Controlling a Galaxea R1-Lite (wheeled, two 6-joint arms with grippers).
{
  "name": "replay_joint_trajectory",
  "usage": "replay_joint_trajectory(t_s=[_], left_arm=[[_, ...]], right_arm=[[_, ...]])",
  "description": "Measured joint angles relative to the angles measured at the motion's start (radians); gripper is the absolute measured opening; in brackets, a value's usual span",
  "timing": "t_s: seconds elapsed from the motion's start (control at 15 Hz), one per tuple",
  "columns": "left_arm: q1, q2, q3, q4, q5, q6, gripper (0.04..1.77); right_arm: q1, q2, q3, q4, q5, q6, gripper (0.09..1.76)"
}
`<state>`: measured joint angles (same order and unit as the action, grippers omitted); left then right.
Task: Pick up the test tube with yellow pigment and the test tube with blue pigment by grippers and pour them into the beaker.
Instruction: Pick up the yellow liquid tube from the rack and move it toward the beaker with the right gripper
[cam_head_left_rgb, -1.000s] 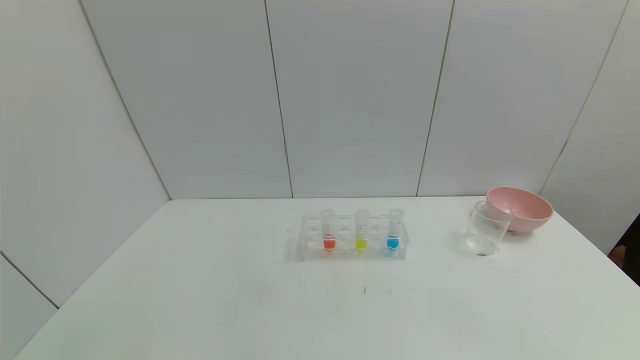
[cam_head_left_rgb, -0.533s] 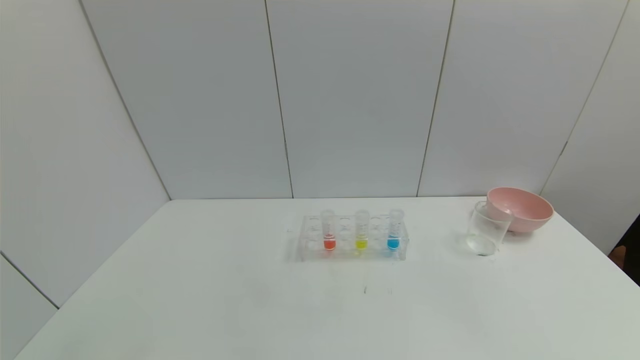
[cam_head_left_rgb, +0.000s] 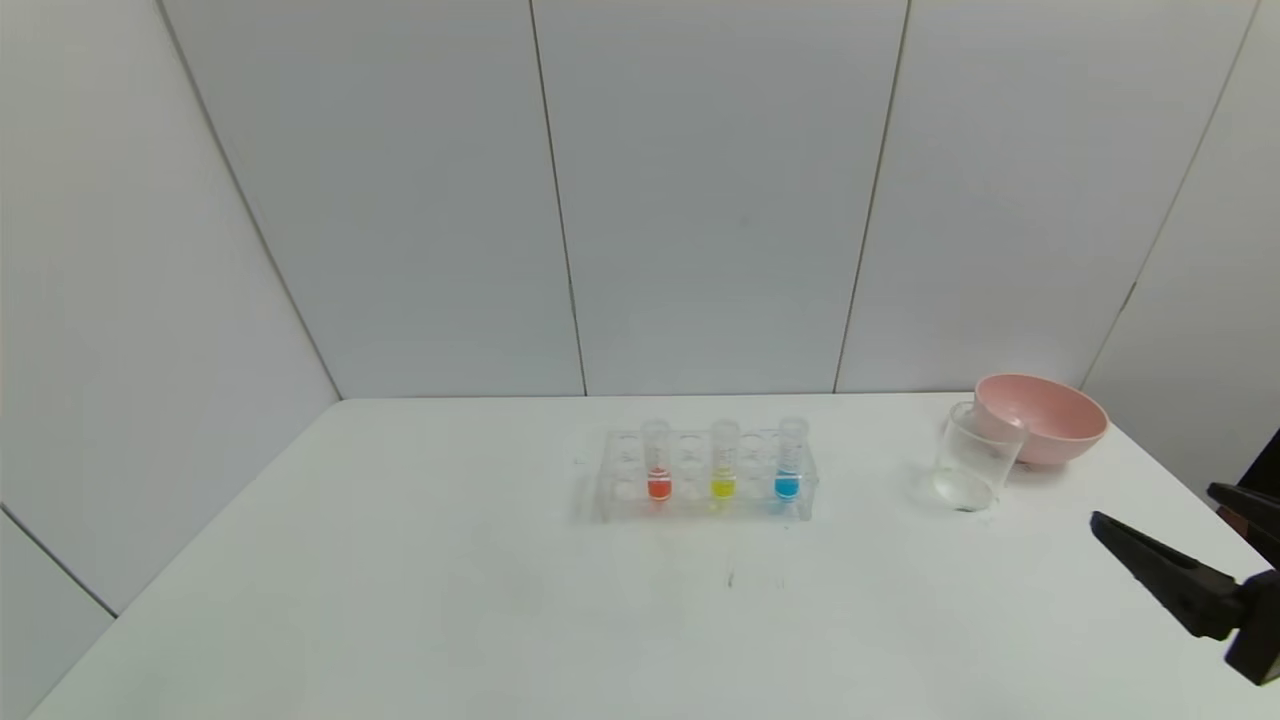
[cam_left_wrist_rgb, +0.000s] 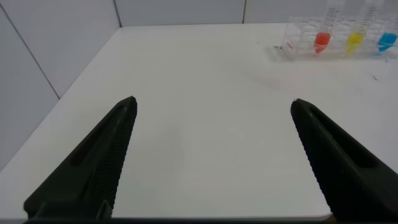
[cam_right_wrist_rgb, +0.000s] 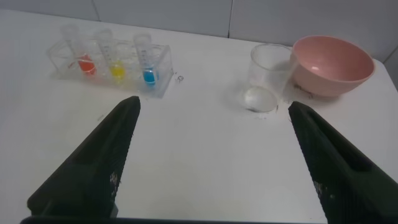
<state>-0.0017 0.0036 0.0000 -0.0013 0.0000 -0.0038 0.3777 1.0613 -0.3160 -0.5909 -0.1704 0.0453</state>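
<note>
Our right gripper (cam_head_left_rgb: 1165, 520) spreads slim black fingers wide near the clear beaker (cam_head_left_rgb: 973, 457); our left gripper (cam_left_wrist_rgb: 211, 109) gapes too, over smooth white table (cam_left_wrist_rgb: 205, 149).

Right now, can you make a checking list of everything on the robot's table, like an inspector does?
Surface: white table, bare in front.
Job's things: yellow tube and blue tube stand upright in the clear rack; the beaker stands apart, at the right.
Clutter: red tube in the same rack; pink bowl just behind the beaker.
Grippers: right gripper open at the table's right edge; left gripper open over bare table, holding nothing.
Cables: nothing seen.
Surroundings: grey wall panels.
</note>
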Motion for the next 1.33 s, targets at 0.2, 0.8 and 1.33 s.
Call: replay_joint_trajectory(t_s=[0.2,0.8,1.33], left_arm=[[0.0,0.0,0.0,0.0,0.0,0.0,1.76],[0.0,0.0,0.0,0.0,0.0,0.0,1.76],[0.0,0.0,0.0,0.0,0.0,0.0,1.76]], right_arm=[[0.25,0.1,-0.015,-0.028,-0.254,0.094,1.71],[0.583,0.471,-0.163,-0.145,-0.517,0.27,1.71],[0.658,0.802,-0.206,-0.398,-0.587,0.27,1.71]])
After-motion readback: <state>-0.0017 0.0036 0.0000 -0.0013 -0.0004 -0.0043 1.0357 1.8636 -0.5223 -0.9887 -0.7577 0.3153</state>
